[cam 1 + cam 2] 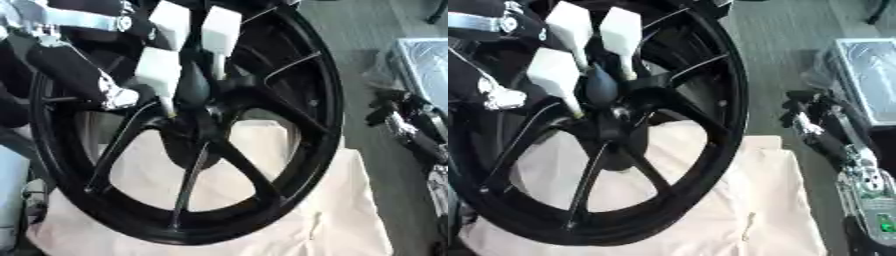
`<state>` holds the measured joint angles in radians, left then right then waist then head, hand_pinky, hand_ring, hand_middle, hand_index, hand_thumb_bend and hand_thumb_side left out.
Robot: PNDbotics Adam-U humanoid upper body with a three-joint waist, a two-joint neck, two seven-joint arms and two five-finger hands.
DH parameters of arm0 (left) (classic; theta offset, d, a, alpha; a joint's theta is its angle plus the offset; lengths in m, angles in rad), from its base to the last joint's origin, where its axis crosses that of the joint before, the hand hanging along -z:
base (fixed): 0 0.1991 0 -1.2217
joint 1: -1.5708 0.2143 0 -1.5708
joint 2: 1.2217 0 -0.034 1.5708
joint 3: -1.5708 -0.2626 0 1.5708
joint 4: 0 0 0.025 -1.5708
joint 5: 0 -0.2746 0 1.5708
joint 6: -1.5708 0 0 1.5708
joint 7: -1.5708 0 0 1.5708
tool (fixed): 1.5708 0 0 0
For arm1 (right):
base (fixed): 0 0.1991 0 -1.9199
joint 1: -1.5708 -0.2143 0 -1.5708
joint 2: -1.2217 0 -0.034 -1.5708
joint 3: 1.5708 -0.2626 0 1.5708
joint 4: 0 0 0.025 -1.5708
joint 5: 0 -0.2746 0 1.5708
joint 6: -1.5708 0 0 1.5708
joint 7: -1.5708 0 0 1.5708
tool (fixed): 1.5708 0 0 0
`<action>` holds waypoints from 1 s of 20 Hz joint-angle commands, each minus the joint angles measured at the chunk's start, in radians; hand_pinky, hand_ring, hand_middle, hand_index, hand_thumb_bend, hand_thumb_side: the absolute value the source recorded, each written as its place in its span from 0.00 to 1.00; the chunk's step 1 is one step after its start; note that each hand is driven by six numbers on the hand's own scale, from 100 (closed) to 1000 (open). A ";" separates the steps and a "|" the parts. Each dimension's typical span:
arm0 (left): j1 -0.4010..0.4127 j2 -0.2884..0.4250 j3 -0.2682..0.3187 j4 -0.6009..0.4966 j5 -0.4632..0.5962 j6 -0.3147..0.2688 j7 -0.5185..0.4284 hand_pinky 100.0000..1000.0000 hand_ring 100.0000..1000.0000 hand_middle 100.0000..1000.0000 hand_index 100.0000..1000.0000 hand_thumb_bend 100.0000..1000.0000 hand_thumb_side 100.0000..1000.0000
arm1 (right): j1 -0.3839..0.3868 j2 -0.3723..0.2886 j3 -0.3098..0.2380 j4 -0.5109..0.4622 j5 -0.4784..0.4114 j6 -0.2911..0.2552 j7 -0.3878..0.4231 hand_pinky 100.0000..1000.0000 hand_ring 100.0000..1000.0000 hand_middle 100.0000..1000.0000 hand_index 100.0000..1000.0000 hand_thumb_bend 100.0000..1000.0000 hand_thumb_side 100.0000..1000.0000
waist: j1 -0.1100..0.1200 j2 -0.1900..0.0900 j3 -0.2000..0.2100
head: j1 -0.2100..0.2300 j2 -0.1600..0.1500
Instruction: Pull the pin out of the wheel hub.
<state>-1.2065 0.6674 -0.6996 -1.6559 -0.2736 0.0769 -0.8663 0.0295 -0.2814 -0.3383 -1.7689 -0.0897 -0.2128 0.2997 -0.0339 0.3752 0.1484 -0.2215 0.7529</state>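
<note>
My left hand (166,65) pinches the pin (598,86) at the wheel (297,165) hub; pulling askew could slip my fingertips or tip the wheel off the cloth (350,210).

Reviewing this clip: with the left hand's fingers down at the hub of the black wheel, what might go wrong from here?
1. The left hand has white fingertips spread around the dark pin at the hub; they may slip off its smooth rounded top.
2. The wheel rests on a loose white cloth, so pulling may drag or tip it.
3. The right hand hangs off to the side and is not steadying the rim.
</note>
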 commanded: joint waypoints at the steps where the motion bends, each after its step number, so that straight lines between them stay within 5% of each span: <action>1: -0.019 0.003 0.008 0.003 -0.005 0.001 0.006 0.79 0.66 0.64 0.83 0.08 0.44 | 0.000 -0.008 -0.007 -0.007 0.006 -0.002 0.001 0.51 0.52 0.56 0.72 0.00 0.40 | 0.000 -0.015 -0.002 | 0.003 -0.011; 10: -0.025 -0.015 0.009 0.014 0.011 0.021 0.032 0.77 0.59 0.56 0.78 0.00 0.49 | 0.001 -0.006 -0.008 -0.005 0.008 -0.001 0.001 0.51 0.52 0.56 0.72 0.00 0.40 | 0.001 -0.017 -0.002 | 0.005 -0.015; 17: -0.029 -0.027 -0.005 0.025 0.005 0.022 0.035 0.71 0.52 0.47 0.63 0.02 0.12 | 0.002 -0.007 -0.009 -0.006 0.004 -0.002 0.002 0.51 0.52 0.56 0.72 0.00 0.40 | 0.002 -0.019 -0.004 | 0.008 -0.016; 20: -0.027 -0.030 0.002 0.027 0.017 0.027 0.049 0.66 0.45 0.40 0.55 0.00 0.12 | 0.002 -0.006 -0.009 -0.004 0.004 -0.001 0.003 0.51 0.52 0.56 0.72 0.00 0.40 | 0.002 -0.021 -0.004 | 0.007 -0.017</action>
<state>-1.2151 0.6317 -0.7092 -1.6271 -0.2584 0.1037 -0.8256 0.0313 -0.2764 -0.3384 -1.7666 -0.0845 -0.2123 0.3001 -0.0334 0.3760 0.1461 -0.2167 0.7453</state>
